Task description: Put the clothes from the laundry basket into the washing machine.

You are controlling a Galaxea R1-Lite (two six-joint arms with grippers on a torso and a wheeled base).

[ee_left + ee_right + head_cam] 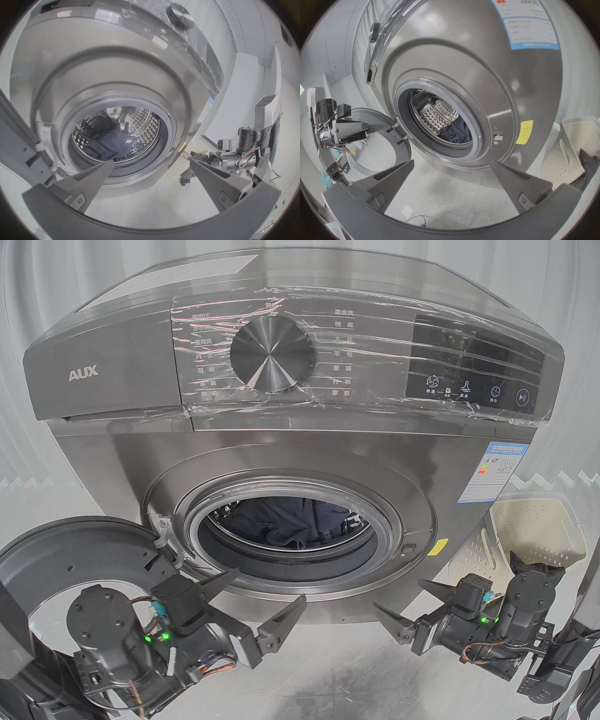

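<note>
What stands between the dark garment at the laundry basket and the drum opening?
Nothing visible. The door is swung open to the left, clothes lie low inside the drum, and the dark garment hangs at the laundry basket rim.

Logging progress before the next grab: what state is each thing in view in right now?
Door: open, swung to the robot's left.
Drum: holds dark blue clothes.
Basket: upright, a dark garment at its rim.
Left tool: open, empty.
Right tool: open, empty.
</note>
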